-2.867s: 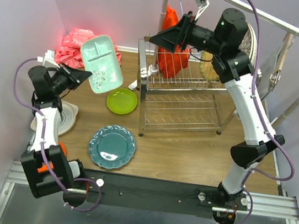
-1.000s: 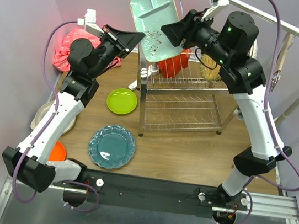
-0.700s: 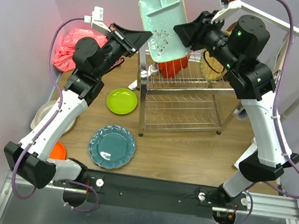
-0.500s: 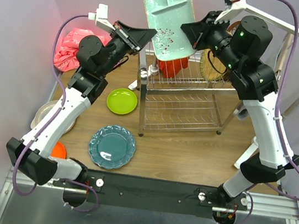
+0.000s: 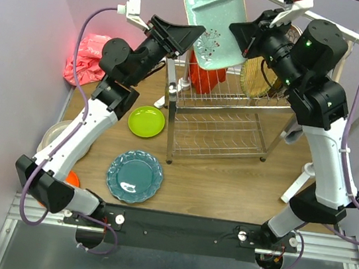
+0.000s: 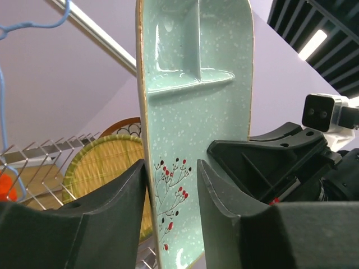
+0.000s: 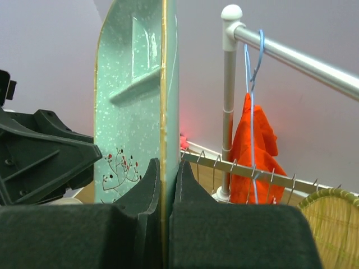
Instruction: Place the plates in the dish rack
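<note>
since the earliest view the mint divided tray (image 5: 209, 8) has travelled from low on the left side of the table, where the left arm alone carried it, to a place high over the rack's back left corner, and the right arm has come across to meet it. item: tray, standing on end, long axis near upright, divided face turned toward the front, lower end with the twig pattern between the two tools. item: right gripper (image 5: 239, 34), narrow, pinched on the tray's rim; its wrist view shows the rim edge-on between the closed fingers. item: left gripper (image 5: 195, 35), jaws standing apart, wider than the rim is thick, with the tray's lower corner between them; whether either pad presses on it i cannot tell. item: dish rack (image 5: 221, 124), directly below and slightly near of the tray, upper tier holding a woven-yellow plate (image 5: 257, 78) at its right end, tines to the left of that plate bare. item: lime green plate (image 5: 146, 121) and teal scalloped plate (image 5: 135, 176), flat on the table left of the rack, well apart from both tools. item: red-orange cloth (image 5: 204, 74), hanging behind the rack's left post. judgement: the right arm is the nearer carrier, and lowering calls for keeping the tray on edge, in line with the tines.
</note>
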